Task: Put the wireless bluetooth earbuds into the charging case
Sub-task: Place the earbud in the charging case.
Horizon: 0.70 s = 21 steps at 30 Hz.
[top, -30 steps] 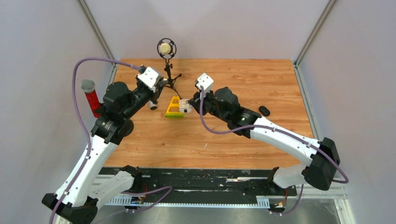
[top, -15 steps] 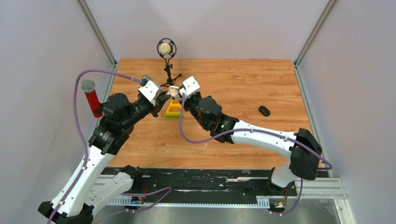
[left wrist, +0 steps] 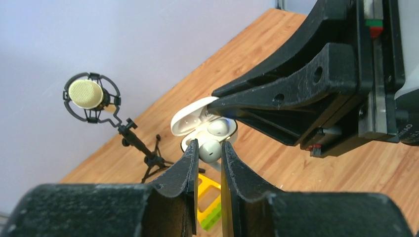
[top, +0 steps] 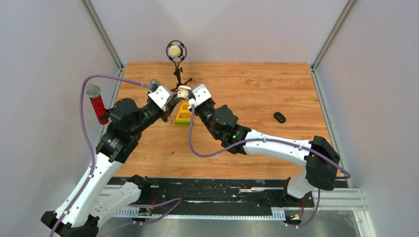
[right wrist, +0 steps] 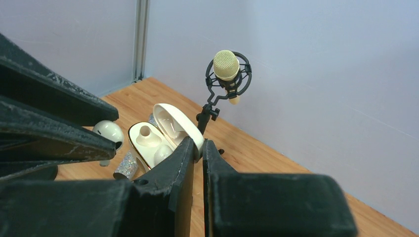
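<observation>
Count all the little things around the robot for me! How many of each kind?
Earbuds: 2
Case: 1
Microphones: 2
Yellow-green block: 1
Black oval: 1
Glittery silver thing, partly hidden: 1
Total: 8

A robot lab cell: plain grey panels in aluminium posts wall a wooden table; a stand mic sits just beyond the left gripper.

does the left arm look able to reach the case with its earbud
Probably yes: the right gripper holds the case open, and the earbud in the left gripper is at its mouth, nothing between.
</observation>
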Motion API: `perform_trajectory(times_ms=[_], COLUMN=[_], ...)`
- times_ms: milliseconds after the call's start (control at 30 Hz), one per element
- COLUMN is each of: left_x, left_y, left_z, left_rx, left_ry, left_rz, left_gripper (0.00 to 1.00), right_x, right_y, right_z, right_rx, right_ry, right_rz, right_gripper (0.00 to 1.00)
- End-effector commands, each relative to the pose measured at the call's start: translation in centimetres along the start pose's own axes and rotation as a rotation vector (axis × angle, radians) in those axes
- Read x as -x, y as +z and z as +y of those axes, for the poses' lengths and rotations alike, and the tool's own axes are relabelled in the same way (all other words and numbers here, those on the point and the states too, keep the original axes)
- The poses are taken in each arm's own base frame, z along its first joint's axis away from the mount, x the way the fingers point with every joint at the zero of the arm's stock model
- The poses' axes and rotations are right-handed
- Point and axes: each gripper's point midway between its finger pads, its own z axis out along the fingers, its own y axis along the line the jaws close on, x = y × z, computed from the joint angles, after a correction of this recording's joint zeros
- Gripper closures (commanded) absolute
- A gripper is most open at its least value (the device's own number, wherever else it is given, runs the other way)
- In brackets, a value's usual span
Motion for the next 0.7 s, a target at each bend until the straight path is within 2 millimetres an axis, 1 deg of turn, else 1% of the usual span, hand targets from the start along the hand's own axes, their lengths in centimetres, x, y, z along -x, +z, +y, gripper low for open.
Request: perform_trajectory(times_ms=[0, 67, 200, 267, 367, 433, 533, 667], left_x=[5.2, 5.4, 4.3, 4.7, 4.9, 4.1, 3.5, 2.7], left_y=[-0.3, -0.4, 0.1, 0.2, 0.4, 0.6, 0.7, 0.6], left_z=[0.9, 1.1, 1.9, 2.1, 1.7, 1.6, 2.3, 2.7], left_rx=[0.016, 0.021, 0.065, 0.076, 0.057, 0.059, 0.104, 0.138], left_ry=[0.094, 0.105, 0.093, 0.087, 0.079, 0.064, 0.058, 0.032], left_rz=[-0.158, -0.164, -0.125, -0.14, -0.147, -0.119, -0.102, -0.065], left_gripper=[1.0, 1.0, 1.0, 1.0, 1.0, 1.0, 1.0, 1.0], right_x=[1.2, 1.2, 1.5, 1.7, 2.0, 2.2, 2.5, 2.8], right_y=[-0.3, -0.4, -0.6, -0.8, -0.9, -0.9, -1.0, -1.1], right_z=[-0.4, -0.4, -0.1, 0.1, 0.2, 0.2, 0.2, 0.1], right_rx=[-0.015, -0.013, -0.005, -0.002, 0.0, -0.001, -0.008, -0.021], right_ry=[0.0, 0.001, -0.005, -0.011, -0.01, -0.011, -0.019, -0.017], right_rz=[-0.04, -0.04, -0.05, -0.057, -0.067, -0.073, -0.083, -0.088], right_gripper=[1.0, 1.0, 1.0, 1.0, 1.0, 1.0, 1.0, 1.0])
